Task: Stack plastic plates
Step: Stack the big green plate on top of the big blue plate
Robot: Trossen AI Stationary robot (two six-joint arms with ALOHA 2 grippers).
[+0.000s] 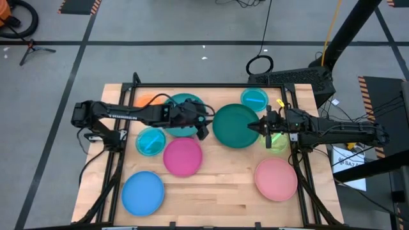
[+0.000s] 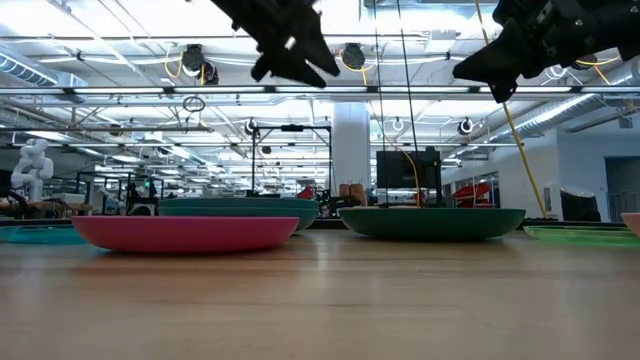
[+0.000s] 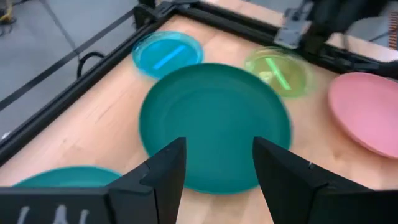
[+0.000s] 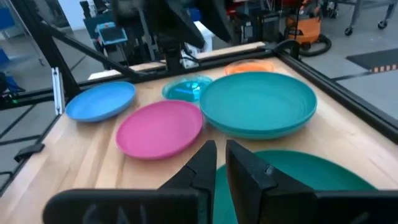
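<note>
Bare wooden desk (image 2: 320, 300) fills the low view's foreground, plates (image 2: 185, 232) lined behind it, a bright ceiling-lit hall beyond. Left gripper (image 1: 203, 130) fingers spread; right gripper (image 1: 267, 133) fingers nearly together, empty.

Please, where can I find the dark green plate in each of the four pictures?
High view: dark green plate, centre right, between both arms.
Low view: right of centre, seen edge-on.
Left wrist view: middle, beyond the open fingers.
Right wrist view: only its far part shows, low, beside the fingers.
Shared landmark: the magenta plate, also in the low view and right wrist view.
</note>
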